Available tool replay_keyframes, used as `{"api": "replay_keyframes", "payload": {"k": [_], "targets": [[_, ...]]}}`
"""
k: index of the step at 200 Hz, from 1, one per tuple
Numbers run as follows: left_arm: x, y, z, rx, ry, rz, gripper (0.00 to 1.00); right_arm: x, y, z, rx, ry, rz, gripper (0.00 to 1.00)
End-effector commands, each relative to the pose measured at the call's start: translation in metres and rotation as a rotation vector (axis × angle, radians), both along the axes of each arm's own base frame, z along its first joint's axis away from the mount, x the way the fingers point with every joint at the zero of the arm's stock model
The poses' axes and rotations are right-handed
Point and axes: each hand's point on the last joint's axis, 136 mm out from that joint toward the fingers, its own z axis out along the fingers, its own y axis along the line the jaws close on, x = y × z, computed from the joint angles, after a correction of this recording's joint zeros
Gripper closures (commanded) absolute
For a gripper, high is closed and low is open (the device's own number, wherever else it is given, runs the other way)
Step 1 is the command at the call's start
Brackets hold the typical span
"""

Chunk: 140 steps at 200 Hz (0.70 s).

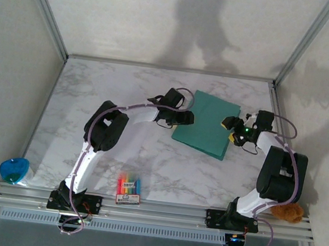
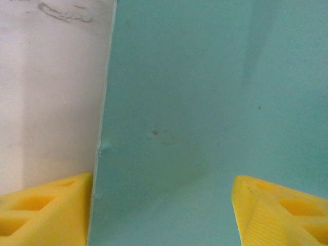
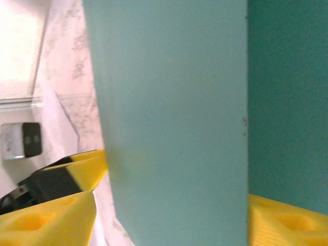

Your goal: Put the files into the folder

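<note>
A: So, biggest first: the marble bench (image 1: 97,85), and flat on it the teal folder (image 1: 208,119), lying between the two end effectors. What's the step?

B: Getting the cover up, I'd judge, so the files can go inside. The left end effector (image 2: 164,210) is released, fingers spread wide. The folder's long edge runs up between them, with one finger over bare bench and the other over teal.

A: And the right end effector (image 3: 168,220)?

B: Also released, fingers well apart. A paler teal panel stands between them, with darker teal just beside it. Whether that's the cover raised or only the light, I can't tell.

A: How to do it well?

B: Come in low, slide one finger under the top panel alone, pinch near the edge and lift slowly. Let the other end effector press the lower panel down so the thin folder doesn't skate
</note>
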Motion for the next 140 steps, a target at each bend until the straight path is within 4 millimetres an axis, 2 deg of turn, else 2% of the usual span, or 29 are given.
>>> {"api": "replay_keyframes", "payload": {"k": [1,69,104,122,140], "targets": [[-0.022,-0.019,0.02,-0.108,0.032,-0.064,0.3,0.0,0.016,0.023,0.085,-0.036,0.045,0.28],[-0.04,-0.009,0.043,-0.153,0.023,-0.066,0.28,-0.005,0.033,0.052,0.087,-0.078,0.096,0.24],[-0.039,0.007,0.051,-0.097,-0.024,-0.023,0.14,-0.007,0.041,0.067,0.075,-0.11,0.124,0.21],[-0.035,0.017,0.059,-0.06,-0.084,0.001,0.06,-0.007,0.047,0.072,0.072,-0.122,0.14,0.19],[-0.032,0.027,0.072,-0.037,-0.156,0.02,0.02,-0.006,0.052,0.077,0.078,-0.126,0.149,0.18]]}}
